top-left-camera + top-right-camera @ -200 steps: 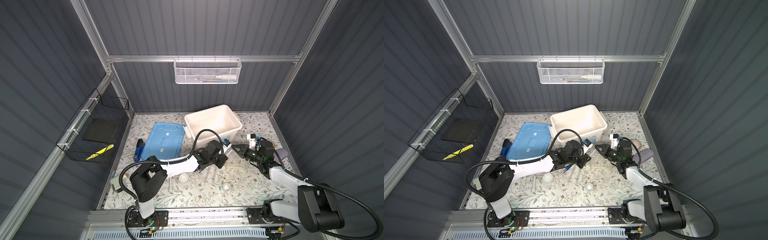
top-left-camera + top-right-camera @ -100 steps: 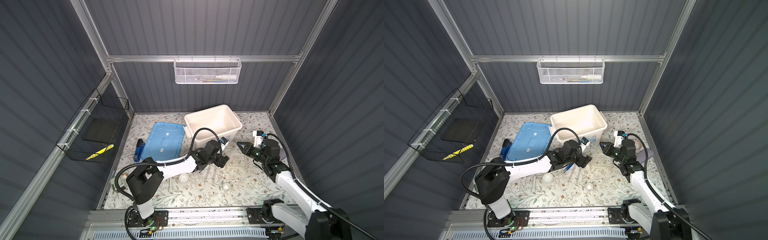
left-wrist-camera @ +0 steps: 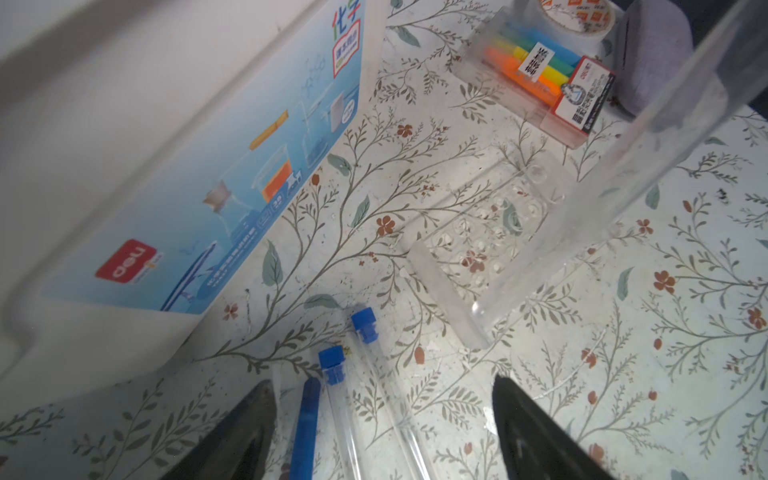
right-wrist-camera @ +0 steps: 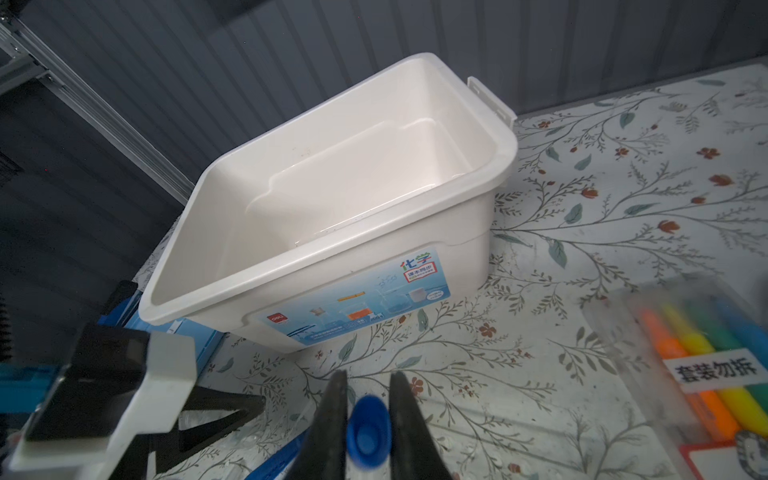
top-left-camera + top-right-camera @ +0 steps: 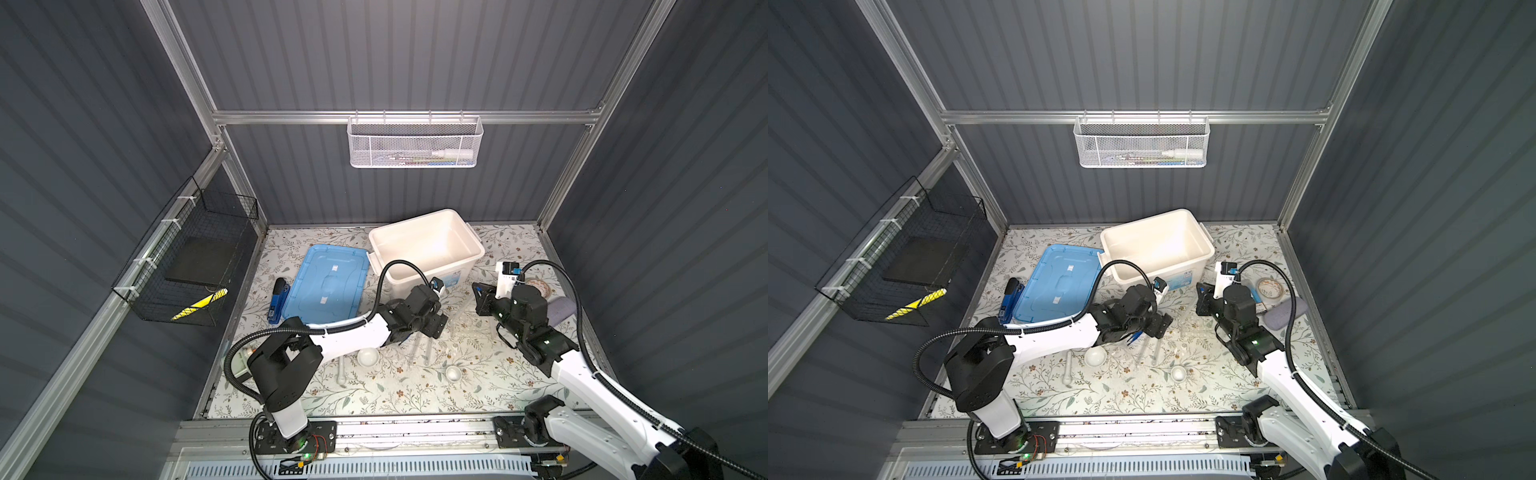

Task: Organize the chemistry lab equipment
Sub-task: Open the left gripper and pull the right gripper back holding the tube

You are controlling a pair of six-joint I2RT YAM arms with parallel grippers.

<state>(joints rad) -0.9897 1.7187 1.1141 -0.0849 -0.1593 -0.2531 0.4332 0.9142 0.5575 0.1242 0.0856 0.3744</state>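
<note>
Now that your left pincer [image 3: 382, 386] has sprung wide and your right pincer [image 4: 369, 374] has drawn away from it toward 3 o'clock, the handover looks complete. The right one is clamped on a test tube [image 4: 368, 432], its blue cap showing between the jaws. It carries the tube clear of the counter [image 5: 395, 395], in front of the white bin [image 4: 449, 232].

By my reading, that frees the tube to go upright into the rack [image 3: 490, 232], which sits on the counter between your two pincers. Your empty left pincer hovers over the next pieces to pick.

Count what you have:
- **Tubes:** three in all, one held and two loose tubes [image 3: 364, 326] lying side by side under the left pincer.
- **Tweezers:** one pair of blue tweezers [image 3: 305, 424], just beside the loose tubes.
- **Rack:** one.
- **Bowls:** two white bowls [image 5: 368, 356], at about 6 and 7 o'clock from the left pincer in both top views, and well apart.
- **Pestle:** one pestle [image 5: 341, 371], just past the nearer bowl at 7 o'clock.
- **Glass vessel:** the faint clear shape at the counter's 8 o'clock edge may be the glass vessel [image 5: 242, 360]. The cable half hides it, so take that as a guess.
</note>
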